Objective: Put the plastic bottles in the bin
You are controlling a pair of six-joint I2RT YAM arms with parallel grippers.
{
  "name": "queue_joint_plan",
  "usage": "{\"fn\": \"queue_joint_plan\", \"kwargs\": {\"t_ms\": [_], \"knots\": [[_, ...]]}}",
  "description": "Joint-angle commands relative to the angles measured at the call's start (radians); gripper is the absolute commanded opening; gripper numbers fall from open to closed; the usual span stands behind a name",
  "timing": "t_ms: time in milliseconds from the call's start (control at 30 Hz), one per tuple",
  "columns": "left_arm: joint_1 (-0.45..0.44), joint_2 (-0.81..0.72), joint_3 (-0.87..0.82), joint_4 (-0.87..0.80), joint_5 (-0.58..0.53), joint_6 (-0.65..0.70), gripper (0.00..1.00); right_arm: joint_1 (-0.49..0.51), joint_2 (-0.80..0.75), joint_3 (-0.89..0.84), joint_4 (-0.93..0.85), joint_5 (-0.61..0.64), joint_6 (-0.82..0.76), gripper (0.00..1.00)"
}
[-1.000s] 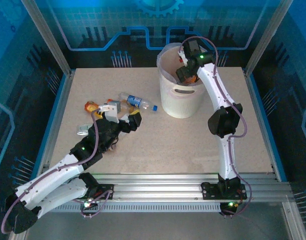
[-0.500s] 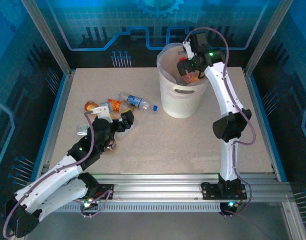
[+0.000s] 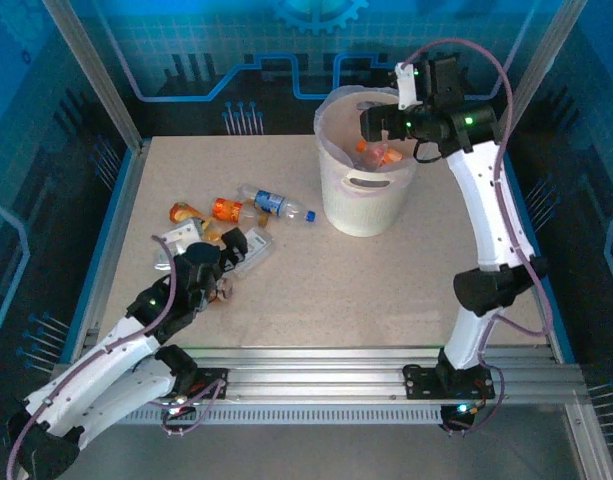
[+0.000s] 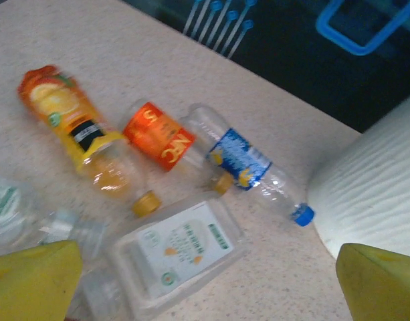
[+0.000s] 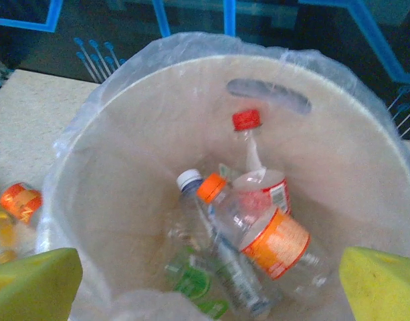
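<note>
Top external view: the right gripper (image 3: 374, 125) has risen clear of the bin (image 3: 361, 210), having been sunk inside its mouth a second ago. It now hangs over the right side of the mouth with its fingers spread wide and nothing between them. From the right wrist, the yellow fingertips (image 5: 31, 287) frame the open bucket, and well below them lie the delivered bottles. A red-capped bottle (image 5: 247, 120) leans toward the far wall, an orange-labelled bottle (image 5: 275, 244) lies across the middle, a white-capped bottle (image 5: 189, 178) is beside it, and a green-labelled bottle (image 5: 194, 284) is nearest the fingers. That drop looks finished, so the right arm should be free for another fetch. Meanwhile the left gripper (image 3: 224, 266) has drawn back toward its base from the heap of plastic bottles (image 3: 231, 215) it was nosing into, and its fingers are likewise released and empty. In the left wrist view a flat bottle (image 4: 181, 251) with a white label lies just ahead of the fingertips, between them. Beyond it are a yellow-orange juice bottle (image 4: 67, 124), a red-orange labelled bottle (image 4: 161, 134) and a blue-labelled bottle (image 4: 248, 164) whose cap points at the bin's ribbed wall, past the bin-side finger. A crumpled clear bottle (image 4: 11, 214) sits just beyond the other finger. My reading is that several bottles remain on the table (image 3: 386, 290), none is gripped, and the flat one is the likeliest next pick.
</note>
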Motion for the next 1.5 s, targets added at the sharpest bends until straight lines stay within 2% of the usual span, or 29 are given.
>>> {"fn": "queue_joint_plan", "kwargs": {"t_ms": [0,133,233,500,767,1133,1467], "knots": [[0.013,-0.044,-0.004,-0.174,-0.079,-0.188,0.99,-0.007,-0.066,-0.108,0.050,-0.063,0.086,1.00],[0.034,-0.064,-0.009,-0.321,-0.083,-0.357,0.99,-0.007,-0.126,-0.224,0.077,-0.066,0.126,1.00],[0.055,-0.074,-0.025,-0.367,-0.067,-0.416,0.99,-0.007,-0.178,-0.324,0.116,-0.071,0.155,1.00],[0.193,-0.051,-0.072,-0.350,0.079,-0.441,0.99,-0.007,-0.277,-0.496,0.198,-0.099,0.203,1.00],[0.372,0.079,-0.111,-0.284,0.320,-0.456,0.99,-0.006,-0.295,-0.528,0.194,-0.112,0.207,1.00],[0.397,0.178,-0.157,-0.186,0.350,-0.498,0.99,-0.007,-0.291,-0.541,0.197,-0.124,0.206,1.00],[0.397,0.232,-0.154,-0.225,0.350,-0.551,0.99,-0.007,-0.275,-0.542,0.202,-0.147,0.215,1.00]]}}
